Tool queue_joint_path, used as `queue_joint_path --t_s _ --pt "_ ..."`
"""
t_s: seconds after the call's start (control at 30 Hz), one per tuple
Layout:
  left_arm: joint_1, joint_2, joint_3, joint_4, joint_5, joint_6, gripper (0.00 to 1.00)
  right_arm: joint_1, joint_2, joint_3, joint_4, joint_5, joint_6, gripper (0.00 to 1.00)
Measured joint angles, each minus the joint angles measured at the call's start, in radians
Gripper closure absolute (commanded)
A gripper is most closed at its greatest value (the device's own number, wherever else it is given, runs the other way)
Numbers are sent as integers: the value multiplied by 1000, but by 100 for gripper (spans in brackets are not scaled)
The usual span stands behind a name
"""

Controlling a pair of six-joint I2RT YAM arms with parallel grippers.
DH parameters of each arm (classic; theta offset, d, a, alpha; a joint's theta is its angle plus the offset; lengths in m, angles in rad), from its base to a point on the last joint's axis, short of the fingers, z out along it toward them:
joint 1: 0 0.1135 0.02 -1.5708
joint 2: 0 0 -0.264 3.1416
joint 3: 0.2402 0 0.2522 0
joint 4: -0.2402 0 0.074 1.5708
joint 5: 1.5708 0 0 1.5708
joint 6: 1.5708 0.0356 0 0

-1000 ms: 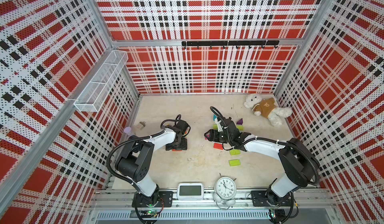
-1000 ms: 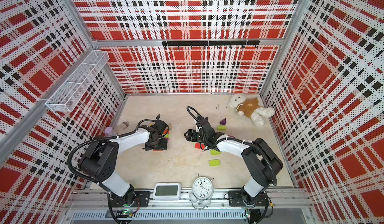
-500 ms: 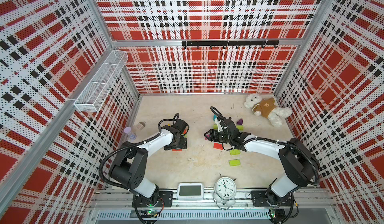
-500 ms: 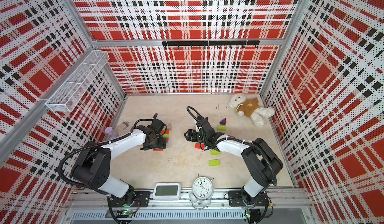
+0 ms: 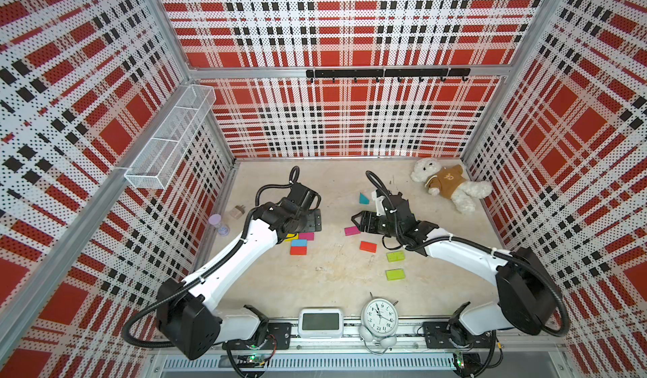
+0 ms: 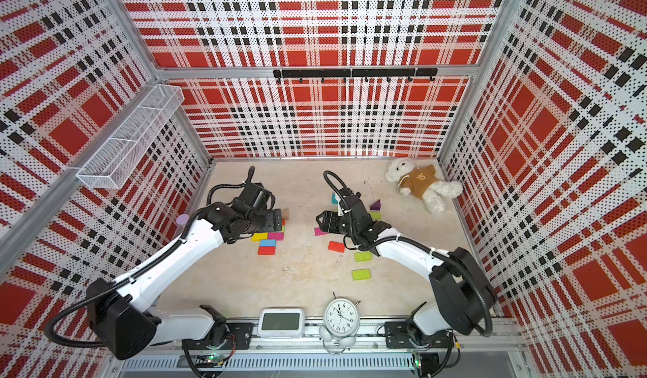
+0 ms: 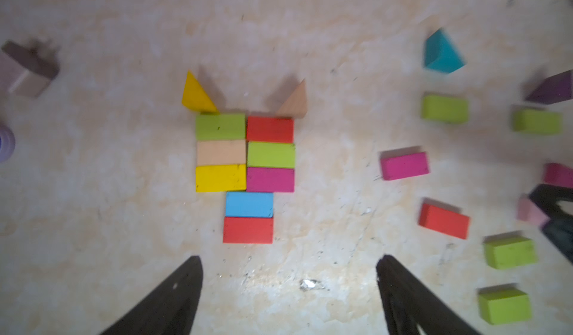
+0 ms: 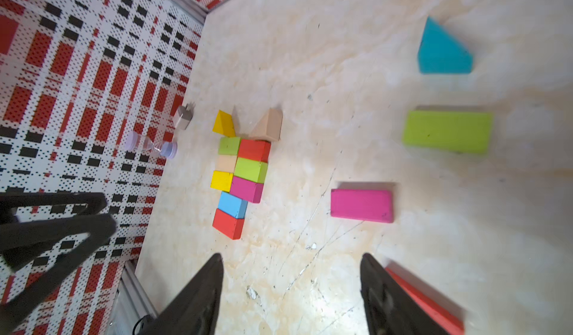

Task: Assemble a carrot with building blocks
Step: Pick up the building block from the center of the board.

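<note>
The building blocks form a flat figure on the floor: a yellow wedge [image 7: 197, 96] and a wood wedge [image 7: 294, 102] over two columns of bricks, then a blue brick [image 7: 249, 204] and a red brick [image 7: 248, 229]. My left gripper [image 7: 289, 260] hangs open and empty just beyond that red brick [image 5: 298, 250]. My right gripper [image 8: 292, 257] is open over bare floor, with a loose red brick [image 8: 428, 299] beside one finger. A loose magenta brick [image 8: 361, 205], a lime brick [image 8: 448, 131] and a teal wedge [image 8: 441, 51] lie ahead of it.
A teddy bear [image 5: 450, 183] lies at the back right. An alarm clock [image 5: 380, 318] and a white display [image 5: 320, 322] stand at the front edge. A lilac hourglass [image 5: 218, 224] and a beige cube [image 5: 238, 211] sit by the left wall, under a wire basket [image 5: 168, 138].
My left gripper has lifted off the red brick at the figure's end, drawn back toward the far side and opened wider. The right arm has risen a little too.
</note>
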Motion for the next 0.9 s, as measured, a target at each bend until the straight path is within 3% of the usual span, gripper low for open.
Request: queue_joint_path --t_s 0.23,0.5,0.7,0.9 --pt "-77 82 108 114 -7 10 9 -120 -76 -5 -109 54 -117 24" --pt "-81 235 188 193 -1 50 8 -162 88 117 -269 80 -239 22" --pt "63 235 151 266 101 31 9 -161 248 249 -309 100 -277 22" --pt "202 192 11 335 177 4 8 -138 433 433 -380 162 -287 19"
